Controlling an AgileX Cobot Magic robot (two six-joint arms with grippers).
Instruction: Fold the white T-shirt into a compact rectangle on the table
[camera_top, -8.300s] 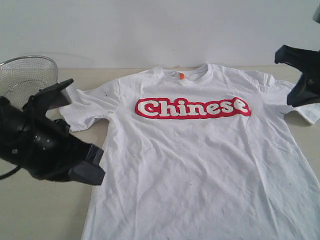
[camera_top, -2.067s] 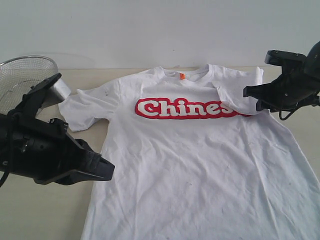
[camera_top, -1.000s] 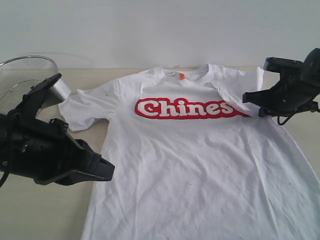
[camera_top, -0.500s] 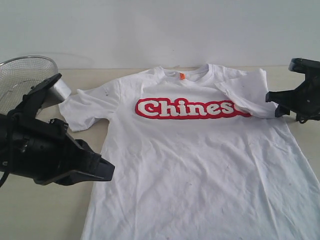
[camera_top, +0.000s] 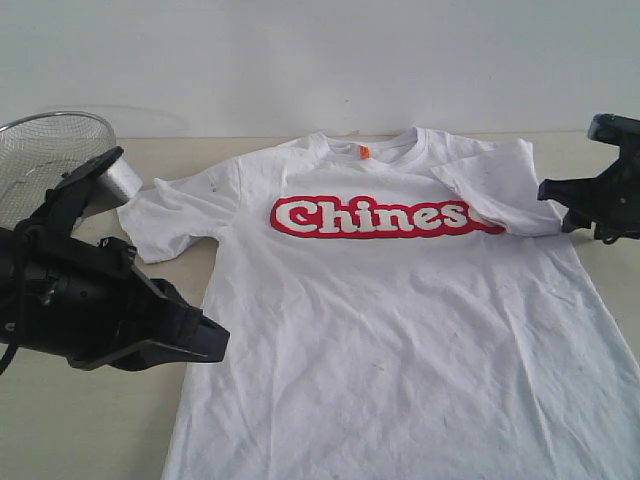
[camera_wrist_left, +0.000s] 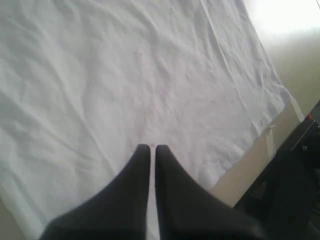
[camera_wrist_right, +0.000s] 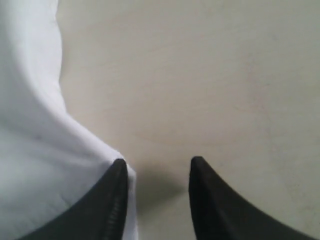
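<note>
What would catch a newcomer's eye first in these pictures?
The white T-shirt lies spread face up across the table, with the red-outlined word "Chinese" across the chest. The sleeve on the right is folded in onto it. The bulky black left gripper, jaws shut, looms in the left foreground, with a wire-mesh basket behind it.

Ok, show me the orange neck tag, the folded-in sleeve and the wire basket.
Orange neck tag (camera_top: 364, 152): exterior view, middle of the tag inside the collar.
Folded-in sleeve (camera_top: 499, 190): exterior view, middle of the flap lying over the chest.
Wire basket (camera_top: 40, 160): exterior view, its mesh wall.
</note>
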